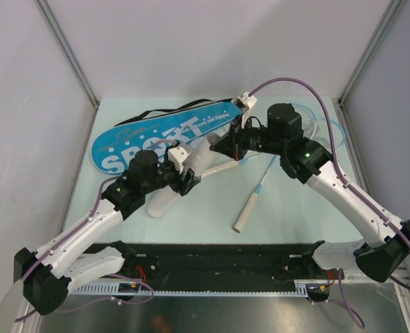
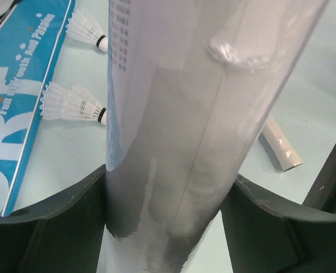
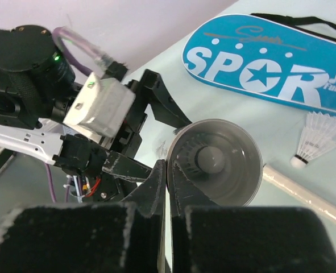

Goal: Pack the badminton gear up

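Mid-table, your left gripper (image 1: 185, 179) clamps the white tube (image 2: 213, 114) between its jaws. Your right gripper (image 3: 166, 185) has its jaws pressed together at the tube's open rim.

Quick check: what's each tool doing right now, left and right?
Left tool: closed around the white tube, holding it.
Right tool: shut at the tube's open end, nothing visibly held.

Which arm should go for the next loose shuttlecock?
Probably right. The left gripper is clamped around the tube, so it is busy; the right gripper is shut at the tube's mouth, with a shuttlecock lying nearby on the table.
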Motion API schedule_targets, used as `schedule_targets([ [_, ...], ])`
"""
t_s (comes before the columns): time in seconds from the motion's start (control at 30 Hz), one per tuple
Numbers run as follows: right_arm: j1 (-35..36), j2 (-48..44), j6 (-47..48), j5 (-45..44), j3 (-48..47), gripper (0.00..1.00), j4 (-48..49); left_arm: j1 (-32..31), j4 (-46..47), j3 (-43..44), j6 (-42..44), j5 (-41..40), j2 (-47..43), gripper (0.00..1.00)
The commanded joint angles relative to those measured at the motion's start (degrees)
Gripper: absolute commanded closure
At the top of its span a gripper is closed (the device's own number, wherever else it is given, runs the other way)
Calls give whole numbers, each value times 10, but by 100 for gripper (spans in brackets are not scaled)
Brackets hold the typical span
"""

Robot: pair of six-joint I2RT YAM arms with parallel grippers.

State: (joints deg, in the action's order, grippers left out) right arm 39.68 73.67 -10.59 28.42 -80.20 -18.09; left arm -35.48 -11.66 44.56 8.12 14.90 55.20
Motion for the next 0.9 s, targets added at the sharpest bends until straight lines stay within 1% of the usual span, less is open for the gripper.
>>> schedule_targets([
  [0.0,-58,-57,-69,14,7,100,60,-5,24,-7,38,-25,-6,47],
  [0.07,-91,-87,-114,39,43,100,115,-6,23,-6,39,-29,-4,49],
  [0.1,-121,-94,-151,64,54,100,130,-5,23,-3,40,-29,-1,50],
  [0.17,-144,-111,-193,86,84,100,171,-5,24,-3,40,-29,2,53],
  [0.2,-161,-112,-230,113,92,100,176,-5,24,-3,40,-24,4,54],
  [0.23,-166,-110,-243,126,101,100,210,-6,23,-1,39,-22,6,57],
  [0.37,-177,-119,-252,142,107,100,206,-5,23,-2,38,-29,5,62],
  [0.4,-198,-121,-261,152,110,100,214,-6,23,-3,38,-29,4,62],
  [0.5,-224,-133,-290,173,128,100,241,-6,23,-3,38,-29,3,68],
  [0.57,-250,-137,-336,210,153,100,302,-6,23,-2,38,-33,4,71],
  [0.63,-279,-148,-396,224,171,100,376,-6,22,-2,38,-30,5,72],
  [0.73,-301,-157,-392,226,175,100,369,-6,22,-3,37,-28,3,73],
  [0.8,-311,-168,-361,212,174,100,345,-6,22,-2,37,-27,4,74],
  [0.87,-313,-175,-311,185,174,100,287,-6,23,-2,37,-28,4,74],
])
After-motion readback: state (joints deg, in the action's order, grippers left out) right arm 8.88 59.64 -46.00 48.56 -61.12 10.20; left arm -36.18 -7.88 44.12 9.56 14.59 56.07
